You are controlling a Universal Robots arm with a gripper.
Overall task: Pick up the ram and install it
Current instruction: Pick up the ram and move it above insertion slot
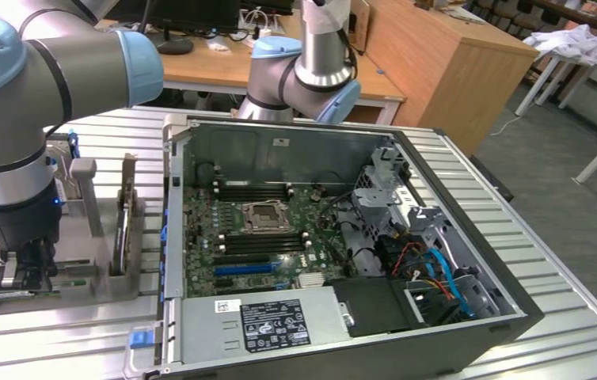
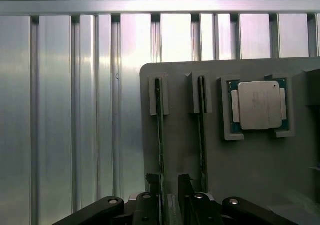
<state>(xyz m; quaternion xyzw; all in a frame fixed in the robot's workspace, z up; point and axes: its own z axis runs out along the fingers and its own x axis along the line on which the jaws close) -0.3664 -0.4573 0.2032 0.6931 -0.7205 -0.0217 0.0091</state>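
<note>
Hand [image 2: 169, 182] spread apart, low over the grey holder [image 2: 250, 175] on the worktop [image 2: 60, 110]. Ram [image 2: 160, 135] on edge in its slot, beside one finger; contact unclear.

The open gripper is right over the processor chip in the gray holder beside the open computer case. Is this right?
Not quite. The open gripper is right over a memory stick in its slot, not over the processor chip; the wrist view shows this. The gray holder and open computer case are right.
</note>
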